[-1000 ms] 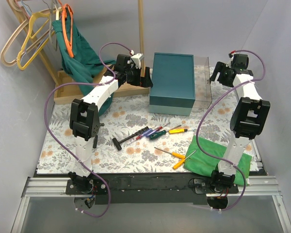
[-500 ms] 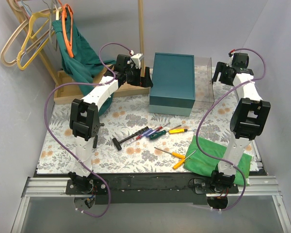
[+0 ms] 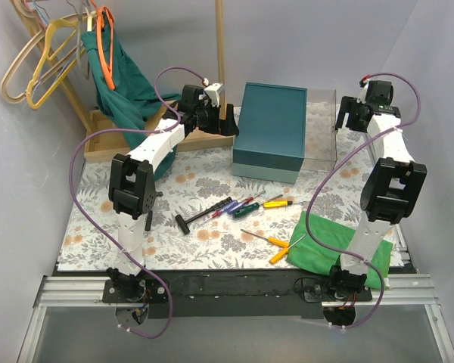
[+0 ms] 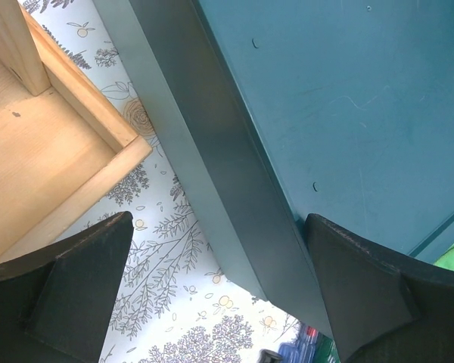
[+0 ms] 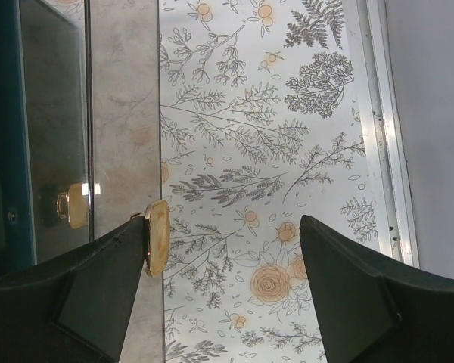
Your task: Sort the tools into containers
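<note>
Several tools lie mid-table: a black hammer (image 3: 192, 218), blue, red and green screwdrivers (image 3: 237, 206), a yellow one (image 3: 277, 202) and two more yellow-handled ones (image 3: 276, 243). A teal box (image 3: 269, 130) stands at the back, also showing in the left wrist view (image 4: 340, 98). A clear container (image 3: 321, 128) stands to its right. My left gripper (image 3: 225, 124) is open and empty at the teal box's left edge (image 4: 219, 299). My right gripper (image 3: 347, 116) is open at the clear container's right wall (image 5: 125, 113), its left finger (image 5: 83, 295) beside a gold knob (image 5: 157, 237).
A wooden tray (image 3: 115, 141) with a teal cloth (image 3: 121, 83) sits back left; its corner shows in the left wrist view (image 4: 68, 159). Hangers (image 3: 41, 57) hang at the far left. A green cloth (image 3: 327, 252) lies at the front right. The table's right rail (image 5: 382, 128) is close.
My right gripper has shifted right and back, and the clear container's right wall now sits slightly further right. The left arm and the tools have not moved.
</note>
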